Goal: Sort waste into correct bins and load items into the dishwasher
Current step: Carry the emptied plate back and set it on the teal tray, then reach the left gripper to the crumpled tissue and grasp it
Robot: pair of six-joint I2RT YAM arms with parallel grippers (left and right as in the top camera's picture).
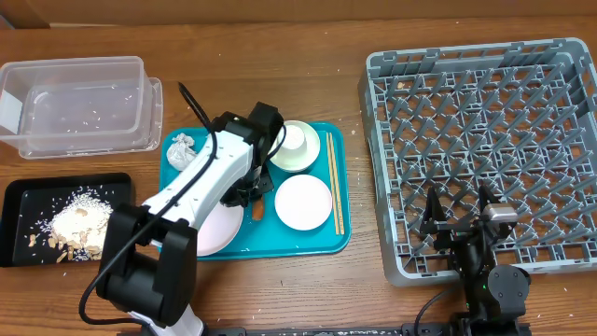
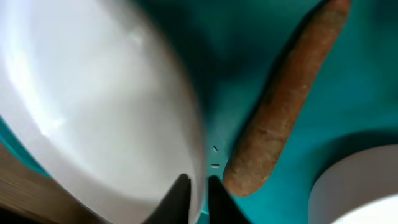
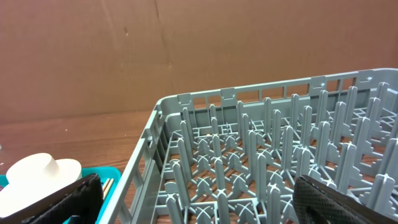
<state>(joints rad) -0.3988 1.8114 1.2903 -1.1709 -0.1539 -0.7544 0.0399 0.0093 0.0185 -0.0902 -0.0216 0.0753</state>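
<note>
the left gripper (image 2: 198,196) is low over the teal tray (image 2: 249,37), in the narrow place between the large plate (image 2: 93,93) and the smaller plate (image 2: 360,186). only its two dark tips show in the wrist view. they stand almost together, with a thin slit between them, and the rim of the large plate seems to run into this slit. i cannot tell if they already pinch the rim or only stand over it.

the carrot (image 2: 280,106) lies on the tray just beside the tip on the right of that view, not touching it as far as i can see. its long axis goes from this near end slanting away, up and to the right (so the tips stand off its blunt end and not across its middle). to take the carrot, i think the gripper must shift sideways toward it and open more. to take the plate, it is already at the rim.

the right gripper (image 3: 199,208) is wide open and holds nothing. it is at the near edge of the grey dish rack (image 1: 373,70), well apart from the tray, so the left arm is clearly nearer.
</note>
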